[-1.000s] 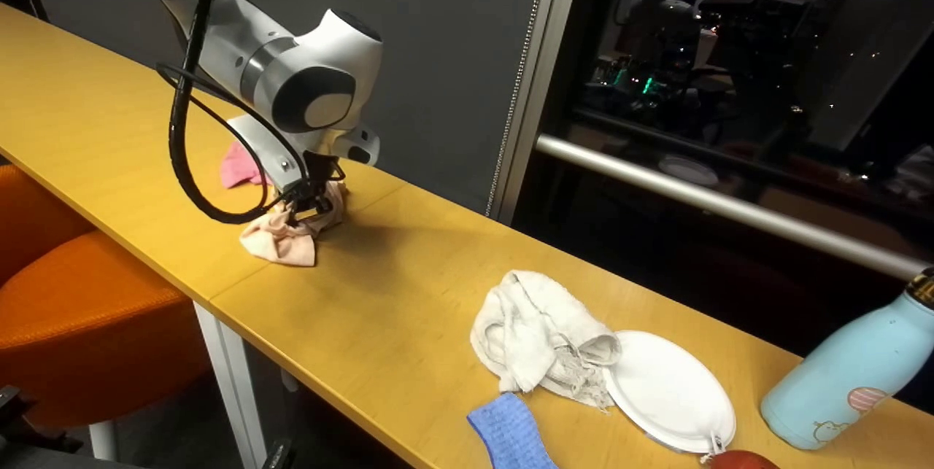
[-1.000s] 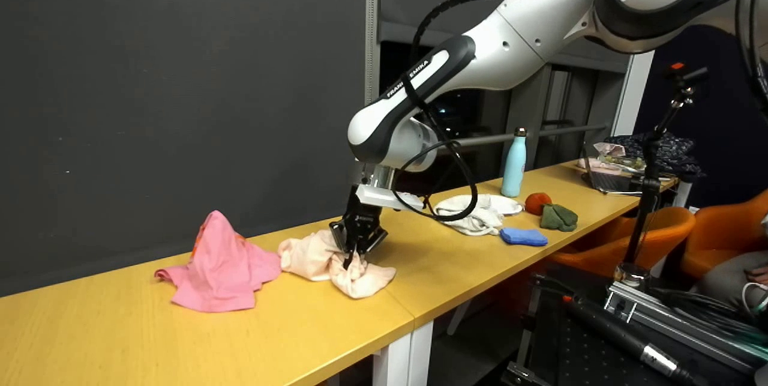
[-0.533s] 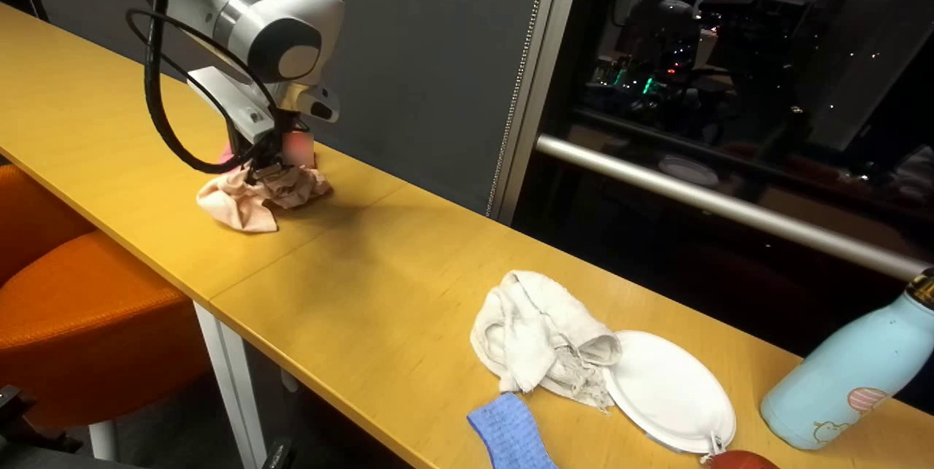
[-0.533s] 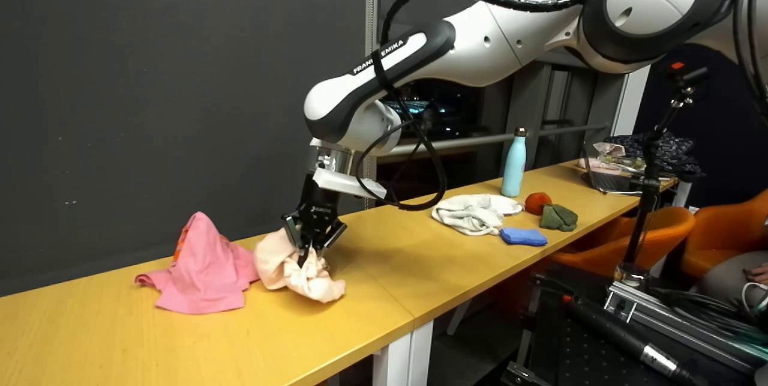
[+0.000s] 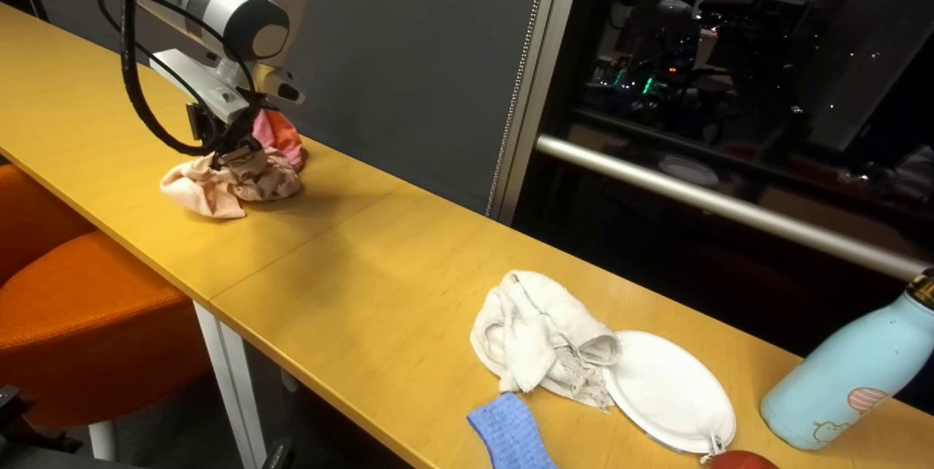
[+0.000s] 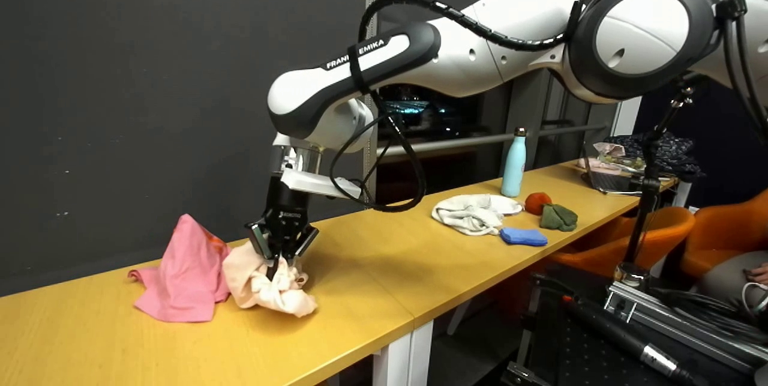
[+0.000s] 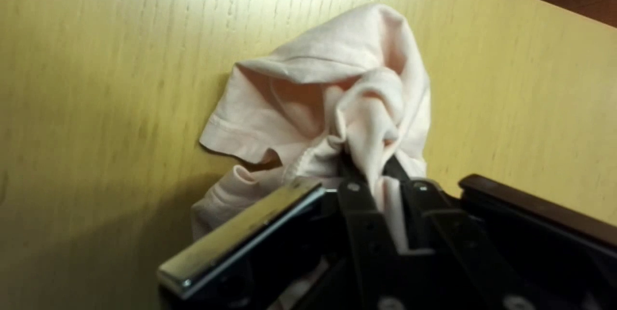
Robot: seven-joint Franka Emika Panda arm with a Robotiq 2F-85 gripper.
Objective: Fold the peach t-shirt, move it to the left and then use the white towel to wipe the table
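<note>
The jaws clench a bunched fold of the peach t-shirt (image 7: 337, 107), the rest crumpled around and below them, with "FRAN" and "EMIKA" readable along the arm (image 6: 480, 71).

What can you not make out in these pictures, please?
Black jointed gripper: tips hidden by the pale peach cloth t-shirt, wrist view.
Bright pink cloth: mostly hidden behind gripper and t-shirt, in an exterior view.
Grey-clothed person: cut off by the right edge, in an exterior view.

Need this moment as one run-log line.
jaws: shut on peach shirt | peach shirt: bunched, beside pink cloth | white towel: crumpled on table beside plate | wiping: not under way
</note>
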